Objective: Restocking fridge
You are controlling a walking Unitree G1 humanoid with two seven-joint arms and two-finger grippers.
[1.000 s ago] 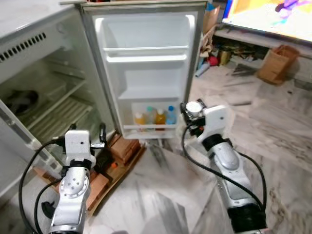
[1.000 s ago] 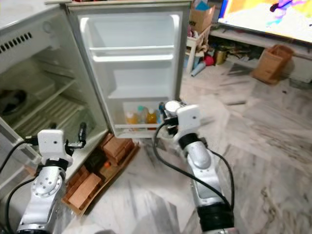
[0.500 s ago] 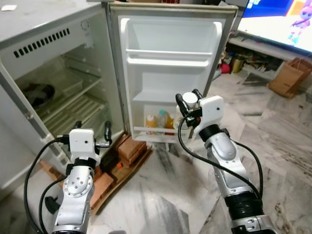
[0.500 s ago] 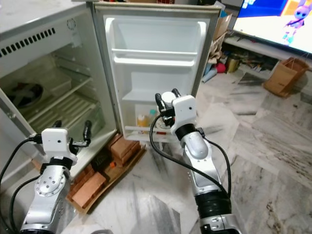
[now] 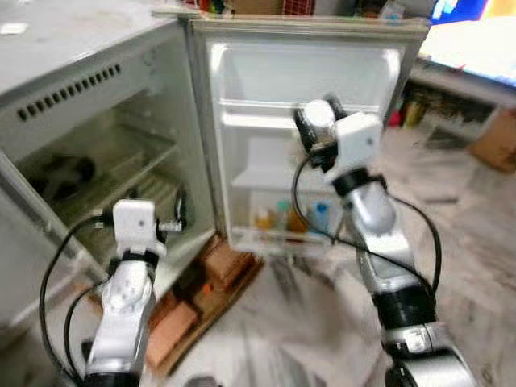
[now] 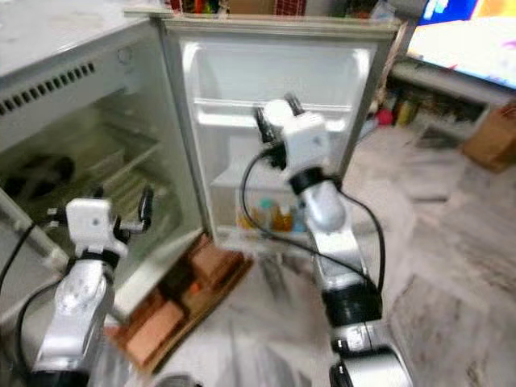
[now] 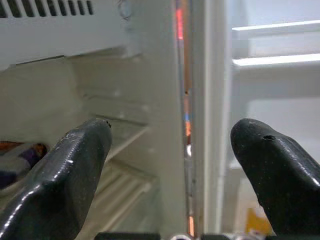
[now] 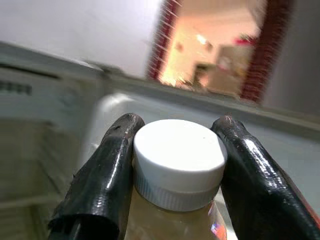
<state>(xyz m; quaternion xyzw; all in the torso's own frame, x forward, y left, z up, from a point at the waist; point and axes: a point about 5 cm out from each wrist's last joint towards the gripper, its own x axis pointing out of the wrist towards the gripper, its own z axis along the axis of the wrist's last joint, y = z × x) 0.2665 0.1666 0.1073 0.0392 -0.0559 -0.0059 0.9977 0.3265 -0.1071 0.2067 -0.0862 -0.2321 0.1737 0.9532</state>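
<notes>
Right wrist view: my right tool (image 8: 175, 165) is clamped on a bottle (image 8: 177, 162), one black finger on each side of its neck just below the white screw cap, with pale amber liquid showing under the cap. From the head views I hold it raised in front of the open fridge door (image 5: 310, 72), about level with the upper door shelf (image 5: 266, 109), though the frames are blurred and I cannot tell whether it touches anything.

I judge the bottle to be stiff plastic, full and so fairly heavy for a hold this high up. The cap's ridges give some purchase, but the smooth neck could slip or swing between my fingers, so I would keep it upright and set it down gently. A hold lower on the body would be steadier.

My left tool (image 7: 170, 165) is spread wide and holds nothing, hovering low beside the fridge body (image 5: 72, 89), pointed at the seam between cabinet and door.

Further out, the bottom door shelf already carries a row of drink bottles (image 5: 294, 218), so room there looks tight. The inner wire shelves (image 5: 121, 193) hold little that I can make out. Wooden blocks (image 5: 222, 262) lie on the marble floor (image 5: 468, 234) under the door, near my feet.
</notes>
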